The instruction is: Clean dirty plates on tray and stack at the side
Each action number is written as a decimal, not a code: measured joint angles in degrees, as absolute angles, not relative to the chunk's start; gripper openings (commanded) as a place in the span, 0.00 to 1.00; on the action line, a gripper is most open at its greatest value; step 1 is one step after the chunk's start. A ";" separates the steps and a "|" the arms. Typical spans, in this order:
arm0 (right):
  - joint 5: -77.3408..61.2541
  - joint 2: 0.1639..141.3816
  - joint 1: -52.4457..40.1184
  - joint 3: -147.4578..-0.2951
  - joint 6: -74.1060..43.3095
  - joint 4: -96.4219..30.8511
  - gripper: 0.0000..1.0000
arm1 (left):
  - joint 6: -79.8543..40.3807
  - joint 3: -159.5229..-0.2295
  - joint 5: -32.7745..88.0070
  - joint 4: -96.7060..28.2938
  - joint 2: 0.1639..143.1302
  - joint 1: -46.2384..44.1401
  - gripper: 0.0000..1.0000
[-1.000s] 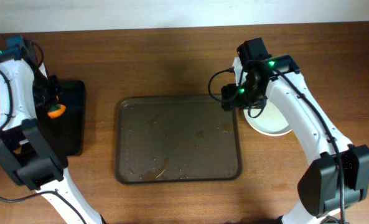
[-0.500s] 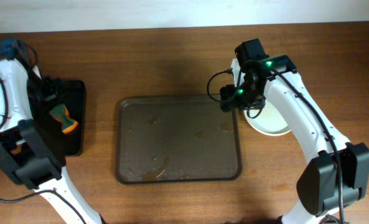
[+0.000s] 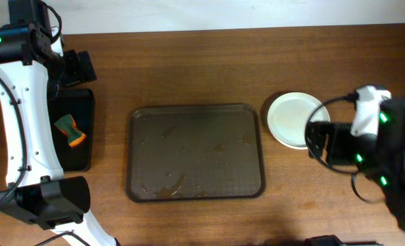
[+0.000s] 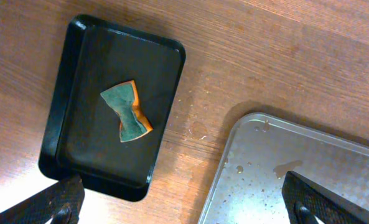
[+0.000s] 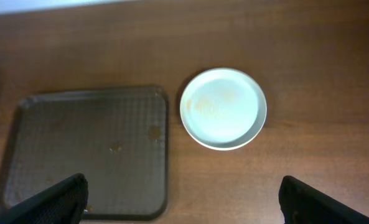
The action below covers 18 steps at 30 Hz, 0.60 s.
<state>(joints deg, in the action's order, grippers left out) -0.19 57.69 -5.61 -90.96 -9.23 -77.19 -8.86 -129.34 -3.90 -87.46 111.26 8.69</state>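
The dark brown tray point(image 3: 195, 154) lies mid-table with nothing on it but wet smears and crumbs. Right of it, on the wood, sits a whitish round plate point(image 3: 294, 119); whether others lie under it I cannot tell. In the right wrist view the plate point(image 5: 223, 108) shows faint orange traces, and my right gripper point(image 5: 184, 208) hangs open high above the table, nearer than the plate and the tray point(image 5: 84, 149). My left gripper point(image 4: 184, 211) is open too, high over the gap between the small black tray and the brown tray point(image 4: 296, 174).
A small black tray point(image 3: 76, 130) at the left holds a green and orange sponge point(image 3: 70, 130). The left arm point(image 3: 24, 102) rises beside it. The right arm point(image 3: 373, 150) fills the right side. Bare wood surrounds both trays.
My left gripper released the sponge into the black tray, opened and lifted toward the back. My right gripper opened and pulled away from the plate to the right.
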 measured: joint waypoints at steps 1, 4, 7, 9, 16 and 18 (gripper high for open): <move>-0.19 55.48 -5.61 -90.96 -9.23 -77.19 0.98 | -8.86 -129.34 -3.88 -87.46 111.26 8.69 1.00; -0.19 53.34 -5.61 -90.96 -9.23 -77.38 0.98 | -8.86 -129.34 -3.88 -87.44 111.26 8.69 1.00; -0.23 53.30 -5.41 -90.54 -9.08 -79.29 0.98 | -8.86 -129.34 -3.88 -87.46 111.26 8.69 1.00; 0.01 50.11 -3.01 -86.32 -8.51 -71.94 0.98 | -8.86 -129.34 -3.88 -87.44 111.26 8.69 1.00; -8.60 18.83 3.03 -35.14 1.80 -19.44 0.98 | -8.86 -129.36 -3.84 -87.59 111.26 8.69 1.00; -11.38 11.35 3.03 -19.99 2.09 -10.39 0.98 | -8.88 -129.38 -3.88 -87.39 111.26 8.69 1.00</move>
